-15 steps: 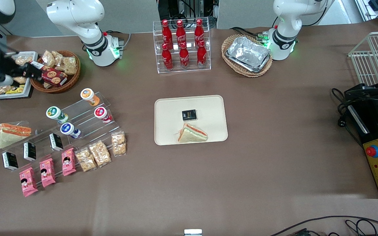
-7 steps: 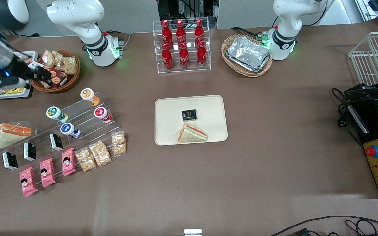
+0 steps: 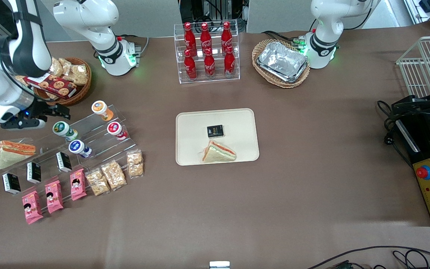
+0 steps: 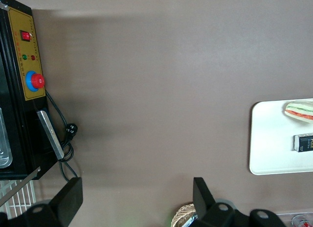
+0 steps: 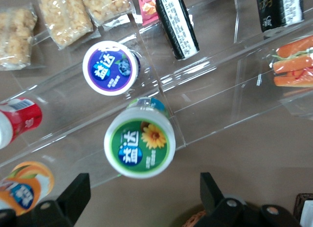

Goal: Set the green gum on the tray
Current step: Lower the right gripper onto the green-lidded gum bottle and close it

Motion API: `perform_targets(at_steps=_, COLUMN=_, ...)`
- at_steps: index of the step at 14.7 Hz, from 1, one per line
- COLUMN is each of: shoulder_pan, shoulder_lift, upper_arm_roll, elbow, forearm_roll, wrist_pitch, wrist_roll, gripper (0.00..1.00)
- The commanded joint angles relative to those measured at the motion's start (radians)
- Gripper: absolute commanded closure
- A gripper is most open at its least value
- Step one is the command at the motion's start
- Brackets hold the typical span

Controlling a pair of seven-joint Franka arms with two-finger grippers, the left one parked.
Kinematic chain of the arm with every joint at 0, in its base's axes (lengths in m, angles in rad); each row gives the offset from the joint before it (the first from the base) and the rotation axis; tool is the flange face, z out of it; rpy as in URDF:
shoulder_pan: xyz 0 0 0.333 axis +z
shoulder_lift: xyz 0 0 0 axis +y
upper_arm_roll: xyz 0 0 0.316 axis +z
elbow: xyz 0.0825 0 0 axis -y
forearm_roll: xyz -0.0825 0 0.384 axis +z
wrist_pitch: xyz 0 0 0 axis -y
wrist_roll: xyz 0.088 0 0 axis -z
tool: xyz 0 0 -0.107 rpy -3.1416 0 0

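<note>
Brown tabletop point(image 3: 293, 149) carries the tray point(image 3: 192, 149), holding a sandwich point(image 3: 218, 153) and black packet point(image 3: 215, 130). Green gum point(image 5: 140, 143), white with a green lid, stands on a clear rack point(image 5: 215, 97); the gripper point(image 5: 142, 197) hovers above, fingers point(image 5: 73, 190) spread, empty.

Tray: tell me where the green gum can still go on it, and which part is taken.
The tray is bare along the edge nearest the cola rack and down the side facing the green gum. The black packet and sandwich crowd its middle and camera-side edge. The gripper hangs open just above the green gum.

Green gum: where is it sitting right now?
The green gum stands on the clear stepped rack toward the working arm's end, beside the blue-lidded bottle, with the open pincer hovering just above it.
</note>
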State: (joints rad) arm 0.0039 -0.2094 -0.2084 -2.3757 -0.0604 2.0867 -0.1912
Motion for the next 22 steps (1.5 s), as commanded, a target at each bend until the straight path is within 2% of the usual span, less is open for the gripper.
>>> perform_targets(at_steps=1, shoulder_pan=-0.001, shoulder_lift=0.034, upper_arm_roll=0.000, elbow=0.007, forearm_roll=0.022, wrist_pitch=0.035, wrist_roll=0.006, gripper=0.00)
perform_targets(at_steps=7, shoulder_pan=0.013, shoulder_lift=0.074, upper_arm_roll=0.006, elbow=0.010, forearm_roll=0.022, wrist_pitch=0.076, wrist_roll=0.059, gripper=0.00)
perform_targets(at_steps=8, shoulder_pan=0.013, shoulder_lift=0.073, upper_arm_roll=0.007, elbow=0.010, forearm_roll=0.022, wrist_pitch=0.076, wrist_roll=0.059, gripper=0.07)
perform_targets(at_steps=10, shoulder_pan=0.013, shoulder_lift=0.074, upper_arm_roll=0.009, elbow=0.010, forearm_roll=0.022, wrist_pitch=0.078, wrist_roll=0.059, gripper=0.38)
perform_targets(at_steps=11, shoulder_pan=0.013, shoulder_lift=0.073, upper_arm_roll=0.009, elbow=0.010, forearm_roll=0.022, wrist_pitch=0.076, wrist_roll=0.059, gripper=0.40)
perform_targets(at_steps=12, shoulder_pan=0.013, shoulder_lift=0.071, upper_arm_roll=0.009, elbow=0.010, forearm_roll=0.022, wrist_pitch=0.075, wrist_roll=0.059, gripper=0.49)
perform_targets(at_steps=13, shoulder_pan=0.013, shoulder_lift=0.071, upper_arm_roll=0.009, elbow=0.010, forearm_roll=0.022, wrist_pitch=0.075, wrist_roll=0.059, gripper=0.52)
perform_targets(at_steps=15, shoulder_pan=0.015, shoulder_lift=0.076, upper_arm_roll=0.009, elbow=0.013, forearm_roll=0.021, wrist_pitch=0.078, wrist_roll=0.059, gripper=0.73)
perform_targets(at_steps=17, shoulder_pan=0.015, shoulder_lift=0.084, upper_arm_roll=0.009, elbow=0.024, forearm_roll=0.021, wrist_pitch=0.078, wrist_roll=0.058, gripper=0.83)
perform_targets(at_steps=20, shoulder_pan=0.013, shoulder_lift=0.062, upper_arm_roll=0.009, elbow=0.062, forearm_roll=0.022, wrist_pitch=0.037, wrist_roll=0.029, gripper=0.83)
perform_targets(at_steps=22, shoulder_pan=0.013, shoulder_lift=0.039, upper_arm_roll=0.009, elbow=0.122, forearm_roll=0.022, wrist_pitch=-0.054, wrist_roll=-0.003, gripper=0.83)
